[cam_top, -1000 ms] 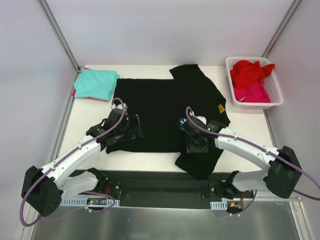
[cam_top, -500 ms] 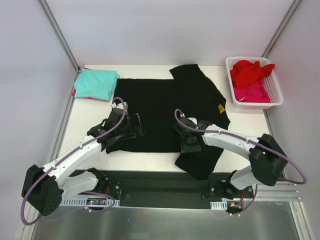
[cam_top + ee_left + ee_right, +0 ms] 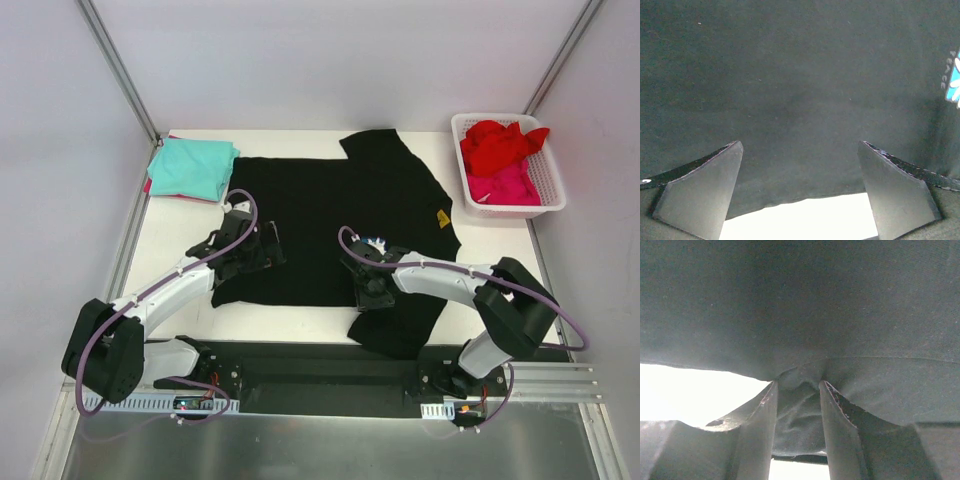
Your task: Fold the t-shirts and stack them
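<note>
Grip: right gripper (image 3: 798,386) part open where sleeve meets side of black t-shirt (image 3: 320,200) | left gripper (image 3: 799,150) spread above hem | Best: both pinch, both lift level.

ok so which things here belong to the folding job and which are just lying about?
Job: black t-shirt; teal t-shirt; red t-shirt and pink t-shirt, both crumpled; right pincer, part open at the black t-shirt's edge; left pincer, open above it.
Lying about: white basket holding those two; table.
</note>
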Controlling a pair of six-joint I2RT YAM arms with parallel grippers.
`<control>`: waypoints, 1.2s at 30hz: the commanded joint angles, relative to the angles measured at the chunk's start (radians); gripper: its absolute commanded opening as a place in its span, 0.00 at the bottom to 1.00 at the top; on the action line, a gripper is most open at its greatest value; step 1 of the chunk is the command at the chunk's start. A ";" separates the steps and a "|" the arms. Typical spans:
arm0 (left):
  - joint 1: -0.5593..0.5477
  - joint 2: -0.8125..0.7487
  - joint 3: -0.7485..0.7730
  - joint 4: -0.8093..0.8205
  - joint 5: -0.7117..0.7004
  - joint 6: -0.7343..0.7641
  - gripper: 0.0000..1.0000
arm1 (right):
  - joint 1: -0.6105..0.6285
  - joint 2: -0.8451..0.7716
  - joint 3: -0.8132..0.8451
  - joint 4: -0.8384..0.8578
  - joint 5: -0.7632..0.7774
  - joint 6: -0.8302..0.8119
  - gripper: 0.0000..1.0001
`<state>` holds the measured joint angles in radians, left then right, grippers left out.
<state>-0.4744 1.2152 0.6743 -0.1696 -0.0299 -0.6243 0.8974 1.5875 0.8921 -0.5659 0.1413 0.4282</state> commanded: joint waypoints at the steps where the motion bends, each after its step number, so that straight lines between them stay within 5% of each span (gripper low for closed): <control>1: 0.036 -0.035 -0.027 0.047 0.051 0.015 0.99 | 0.070 0.002 -0.073 -0.026 -0.063 0.029 0.42; 22: 0.043 -0.079 0.019 0.001 0.078 0.058 0.99 | 0.132 -0.159 0.145 -0.285 0.076 0.021 0.45; 30: 0.043 0.015 0.076 0.027 0.134 0.078 0.99 | -0.060 -0.293 0.220 -0.313 0.144 -0.065 0.47; 36: 0.062 0.138 0.146 0.177 0.200 0.072 0.99 | -0.299 -0.340 0.168 0.004 0.041 -0.201 0.48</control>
<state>-0.4366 1.2934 0.7532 -0.1181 0.1047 -0.5732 0.7124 1.2652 1.0748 -0.7490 0.2359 0.3313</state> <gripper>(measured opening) 0.992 0.473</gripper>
